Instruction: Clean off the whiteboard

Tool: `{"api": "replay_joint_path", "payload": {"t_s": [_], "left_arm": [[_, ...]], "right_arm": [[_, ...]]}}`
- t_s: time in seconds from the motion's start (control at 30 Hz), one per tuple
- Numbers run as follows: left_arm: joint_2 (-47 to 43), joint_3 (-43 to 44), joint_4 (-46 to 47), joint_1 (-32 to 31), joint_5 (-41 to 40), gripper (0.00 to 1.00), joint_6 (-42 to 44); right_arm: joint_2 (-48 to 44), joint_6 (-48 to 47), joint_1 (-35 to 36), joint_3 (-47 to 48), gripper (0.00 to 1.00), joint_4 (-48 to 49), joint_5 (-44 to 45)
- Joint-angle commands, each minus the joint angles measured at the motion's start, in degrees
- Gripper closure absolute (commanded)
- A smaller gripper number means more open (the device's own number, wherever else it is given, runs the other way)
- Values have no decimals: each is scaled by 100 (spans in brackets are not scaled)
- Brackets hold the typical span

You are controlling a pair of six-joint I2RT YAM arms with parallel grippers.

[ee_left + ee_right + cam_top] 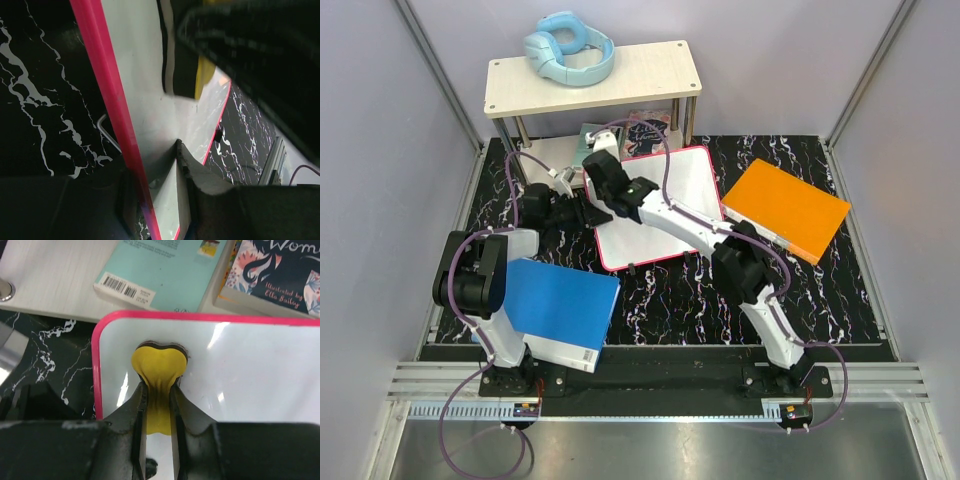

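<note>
The whiteboard (695,185), white with a red-pink rim, stands tilted on the black marbled table; no writing shows on its visible surface. My right gripper (603,172) reaches across to its far left corner. In the right wrist view the right gripper (157,389) is shut on a yellow eraser (159,365) with a dark underside, pressed on the whiteboard (250,375). My left gripper (582,212) is at the board's left edge. In the left wrist view the left gripper (152,167) is shut on the whiteboard (145,75), one finger under the rim, one on top. The eraser (187,75) shows there too.
A blue book (560,310) lies by the left arm and an orange book (785,210) to the right of the board. A small white shelf (650,75) at the back bears light blue headphones (568,48). Books (160,270) lie under the shelf, just beyond the board's far edge.
</note>
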Motion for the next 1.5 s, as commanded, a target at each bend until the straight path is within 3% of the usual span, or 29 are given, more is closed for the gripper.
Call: {"api": "replay_joint_path", "payload": {"t_s": [0.0, 0.2, 0.57, 0.87, 1.07, 1.27, 1.47], "left_arm": [[145, -53, -266, -66, -459, 100, 901], [153, -53, -274, -66, -468, 100, 901], [162, -35, -283, -66, -459, 100, 901], [144, -53, -283, -66, -485, 100, 901], [118, -62, -283, -75, -486, 100, 910], [48, -106, -257, -75, -547, 100, 901], [-75, -123, -335, -66, -582, 100, 954]], "right_arm": [[238, 84, 56, -792, 100, -986, -28], [-332, 393, -550, -1759, 100, -749, -625], [-649, -56, -560, -2884, 100, -1152, -1144], [-764, 286, -577, -3412, 100, -1617, -503], [-913, 804, -569, -3448, 100, -2355, 525], [-1966, 1007, -577, -3957, 100, -2296, 675], [-3390, 1191, -534, -4853, 100, -2295, -343]]}}
